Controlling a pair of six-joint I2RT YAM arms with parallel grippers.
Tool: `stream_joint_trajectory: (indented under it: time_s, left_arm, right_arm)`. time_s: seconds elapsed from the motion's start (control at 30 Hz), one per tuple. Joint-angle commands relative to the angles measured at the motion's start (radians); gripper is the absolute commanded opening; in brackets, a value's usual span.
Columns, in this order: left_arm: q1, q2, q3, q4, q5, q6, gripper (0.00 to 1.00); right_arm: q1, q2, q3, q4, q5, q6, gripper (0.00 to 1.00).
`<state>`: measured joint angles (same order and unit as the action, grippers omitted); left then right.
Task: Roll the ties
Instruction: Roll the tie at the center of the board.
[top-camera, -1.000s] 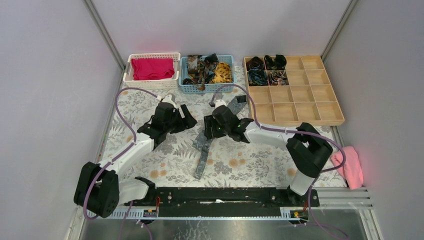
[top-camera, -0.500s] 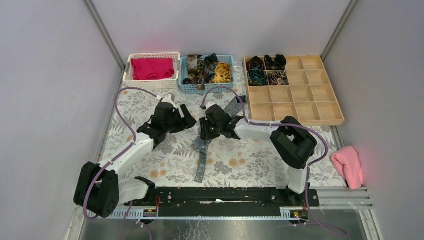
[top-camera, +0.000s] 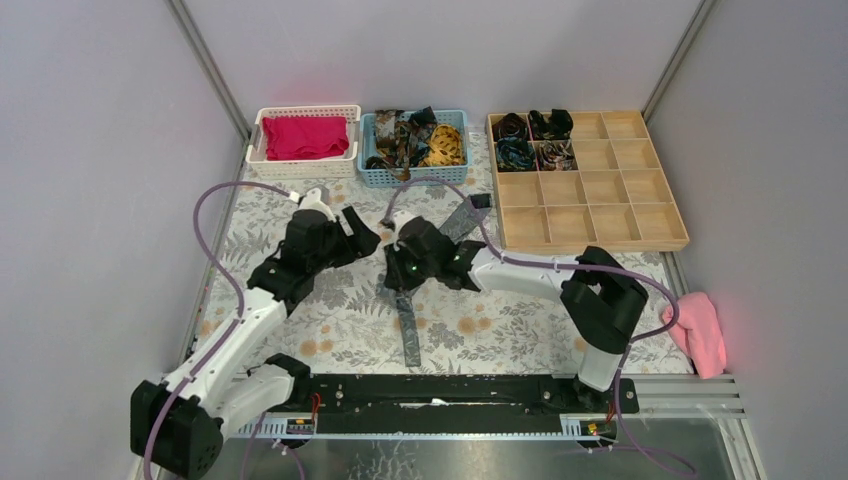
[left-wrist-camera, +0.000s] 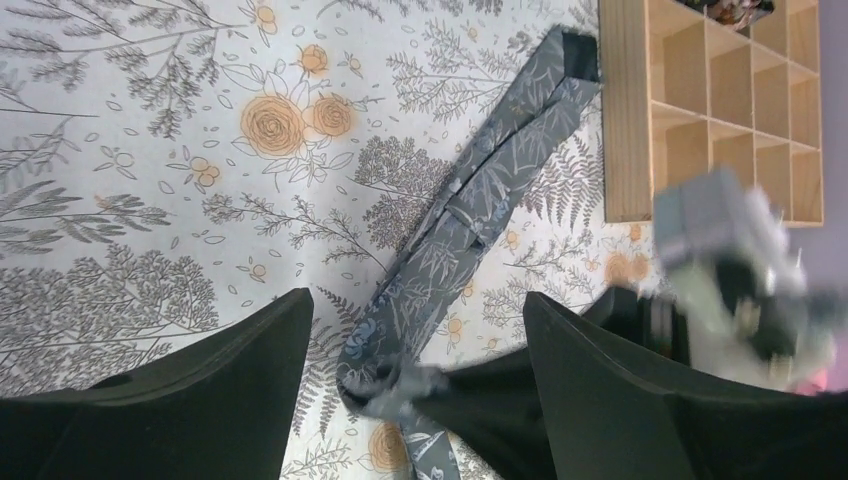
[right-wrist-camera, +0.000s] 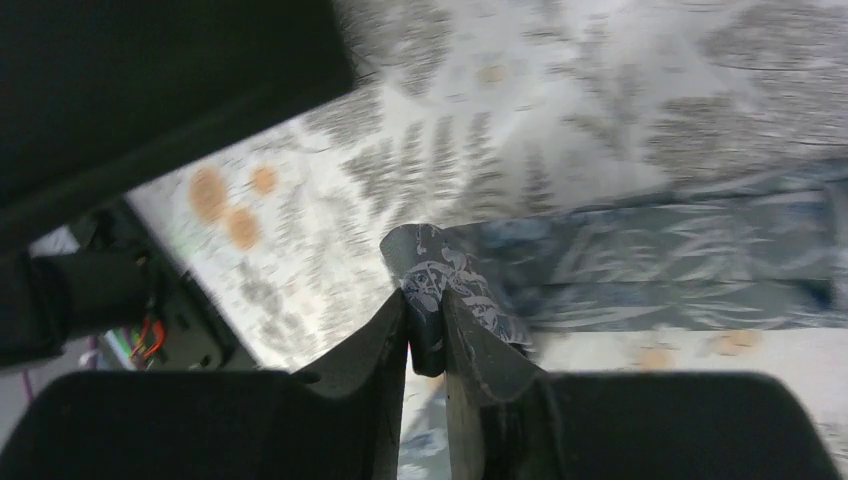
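Grey tie (top-camera: 409, 327): one. It lies flat and long on the flowery table (top-camera: 300, 325), in the middle, and slants from the near edge up towards the wooden tray (top-camera: 668, 232).
Far end of the tie: just beside the tray's near corner, seen by the left wrist camera (left-wrist-camera: 470, 210).
Right gripper (right-wrist-camera: 425, 308): its two fingers are pressed together on a folded bit of the grey tie (right-wrist-camera: 700, 255) and lift that bit off the table.
Left gripper (left-wrist-camera: 415, 300): its fingers are spread wide. It hangs to the left of the tie and touches nothing.
Rolled ties (top-camera: 512, 127): four small coils, one each in four boxes at the tray's far left corner.
Loose ties (top-camera: 405, 140): a tangled heap in the blue basket (top-camera: 372, 176). I cannot count them. One is yellow-orange.
Baskets: two, side by side at the far edge. The white basket (top-camera: 258, 155) holds one magenta cloth (top-camera: 305, 137).
Pink cloth (top-camera: 699, 332): one, off the table's right side.
Purple cables (top-camera: 214, 222): two, one on each arm.
In the way: from above, the right gripper (top-camera: 398, 283) hides the middle of the tie, and the left gripper (top-camera: 362, 238) is just beside it.
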<state>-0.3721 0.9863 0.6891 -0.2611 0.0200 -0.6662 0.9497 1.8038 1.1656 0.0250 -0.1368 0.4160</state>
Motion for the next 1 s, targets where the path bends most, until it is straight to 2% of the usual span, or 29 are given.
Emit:
stream_joint_trajectory:
  time_s: [0.0,0.23,0.33,0.47,0.6,0.7,0.83,0.97]
  left_arm:
    - [0.008,-0.087,0.068,-0.119,-0.067,-0.009,0.85]
    - [0.007,-0.188,0.131,-0.219,-0.108,0.004,0.87]
    - [0.007,-0.198,0.129,-0.23,-0.119,0.009,0.88]
    - [0.007,-0.197,0.121,-0.24,-0.123,0.014,0.88]
    - [0.007,-0.217,0.139,-0.274,-0.161,0.008,0.89]
    - [0.008,-0.247,0.161,-0.288,-0.199,0.009,0.91]
    - [0.007,-0.248,0.164,-0.28,-0.198,0.005,0.92]
    - [0.008,-0.212,0.129,-0.234,-0.144,-0.015,0.73]
  right_arm:
    - [0.149,-0.068,0.068,-0.094,0.047,-0.03,0.24]
    - [0.324,-0.005,0.064,-0.122,0.129,0.014,0.26]
    - [0.375,0.051,0.058,-0.114,0.13,0.048,0.49]
    - [0.418,0.084,0.062,-0.134,0.24,0.022,0.6]
    - [0.428,0.021,0.028,-0.167,0.321,0.027,0.61]
    - [0.426,-0.054,-0.039,-0.168,0.444,0.039,0.61]
    - [0.383,-0.067,-0.012,-0.282,0.591,0.054,0.58]
    - [0.279,-0.019,0.012,-0.303,0.572,0.093,0.43]
